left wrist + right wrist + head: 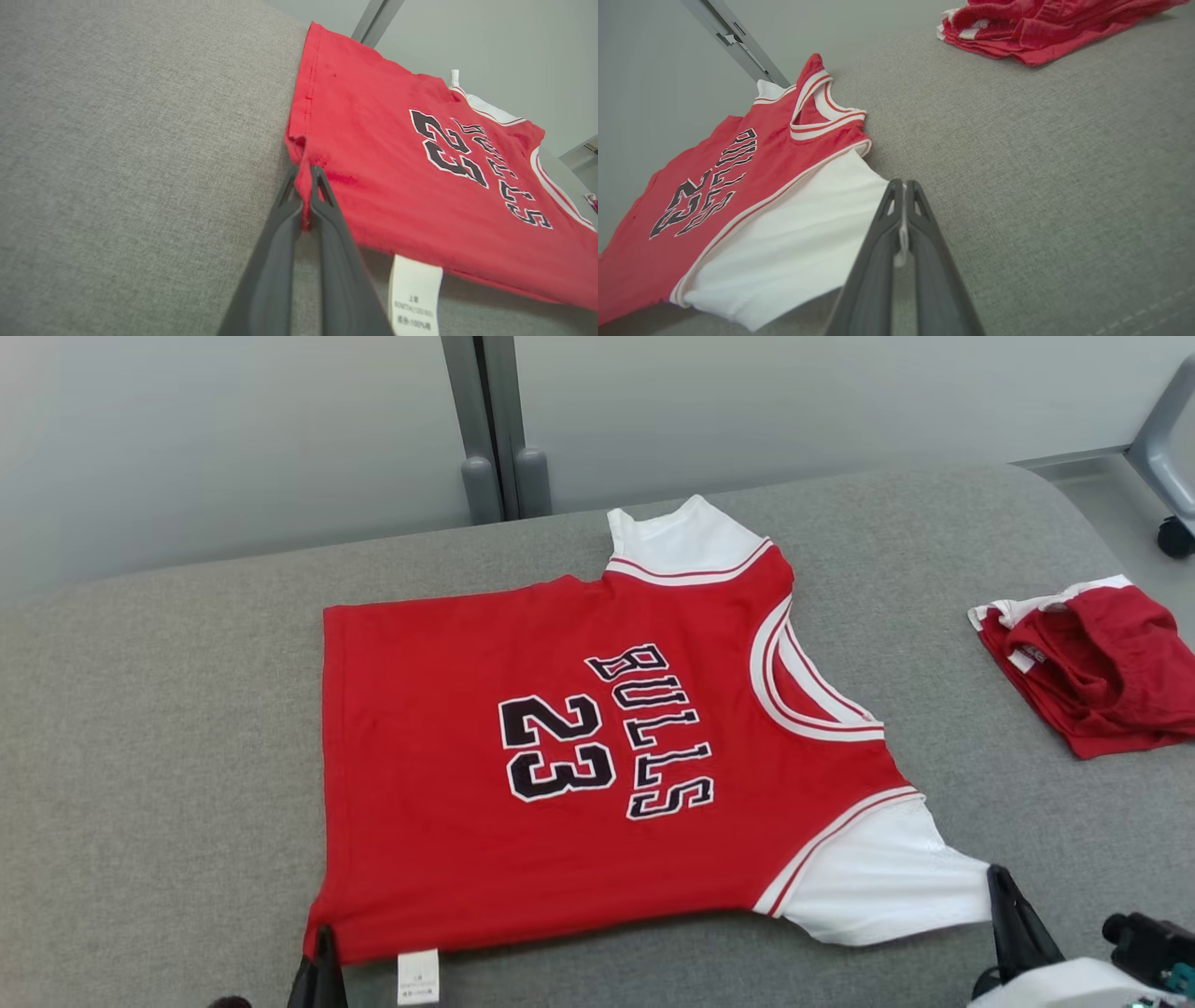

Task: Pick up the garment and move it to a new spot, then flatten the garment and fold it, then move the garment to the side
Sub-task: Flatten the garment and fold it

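Note:
The garment [560, 756] is a red jersey with white sleeves, lettered BULLS 23, spread flat on the grey padded surface with its neck toward the right. My left gripper [322, 938] is shut on the jersey's near hem corner [303, 177], red cloth pinched between its fingers [327, 219]. At the near right my right gripper [997, 877] is shut on the tip of the white sleeve [808, 238], a sliver of white cloth showing between its fingers [882, 233]. A white care label [413, 294] hangs from the near hem.
A second red and white garment [1092, 663] lies crumpled at the right of the surface [140, 756]. A grey post [490, 429] stands behind the far edge, and a wheeled chair base [1172, 448] sits at the top right.

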Controlling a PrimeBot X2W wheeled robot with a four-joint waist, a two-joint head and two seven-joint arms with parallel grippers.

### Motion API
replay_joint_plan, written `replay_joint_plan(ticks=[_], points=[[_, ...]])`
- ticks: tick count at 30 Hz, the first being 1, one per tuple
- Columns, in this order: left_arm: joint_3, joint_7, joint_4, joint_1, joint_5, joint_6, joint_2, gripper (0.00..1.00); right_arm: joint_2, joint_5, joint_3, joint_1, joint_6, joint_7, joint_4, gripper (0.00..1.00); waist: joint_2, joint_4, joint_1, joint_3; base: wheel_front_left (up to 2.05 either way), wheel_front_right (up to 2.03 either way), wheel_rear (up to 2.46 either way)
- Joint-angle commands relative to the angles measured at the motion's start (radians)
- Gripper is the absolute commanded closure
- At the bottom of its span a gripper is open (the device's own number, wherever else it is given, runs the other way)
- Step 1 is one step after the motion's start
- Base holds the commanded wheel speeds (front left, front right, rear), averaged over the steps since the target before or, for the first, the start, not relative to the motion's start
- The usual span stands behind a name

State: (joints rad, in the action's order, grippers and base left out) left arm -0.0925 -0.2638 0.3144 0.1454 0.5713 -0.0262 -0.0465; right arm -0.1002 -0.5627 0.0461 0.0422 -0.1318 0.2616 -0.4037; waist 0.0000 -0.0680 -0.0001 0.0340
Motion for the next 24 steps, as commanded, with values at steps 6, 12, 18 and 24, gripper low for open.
replay_joint_plan(ticks=[6,12,18,24], points=[[-0.018,0.000,-0.055,-0.117,-0.019,0.019,-0.008,1.00,0.011,-0.027,0.002,-0.136,0.002,0.004,0.048,1.00,0.0000,0.011,0.0001,0.071,0.00,0.00,0.00],[-0.023,0.000,-0.031,-0.241,-0.033,0.035,-0.008,1.00,0.004,-0.019,-0.024,-0.302,0.002,0.004,0.023,1.00,0.0000,0.017,0.0001,0.141,0.00,0.00,0.00],[-0.030,0.000,0.025,-0.343,-0.043,0.036,-0.008,1.00,-0.016,0.015,-0.063,-0.459,0.002,0.004,-0.044,1.00,0.0000,0.027,0.0001,0.205,0.00,0.00,0.00],[-0.032,0.000,0.067,-0.415,-0.047,0.033,-0.008,1.00,-0.033,0.049,-0.077,-0.580,0.002,0.004,-0.110,1.00,0.0000,0.037,0.0001,0.255,0.00,0.00,0.00]])
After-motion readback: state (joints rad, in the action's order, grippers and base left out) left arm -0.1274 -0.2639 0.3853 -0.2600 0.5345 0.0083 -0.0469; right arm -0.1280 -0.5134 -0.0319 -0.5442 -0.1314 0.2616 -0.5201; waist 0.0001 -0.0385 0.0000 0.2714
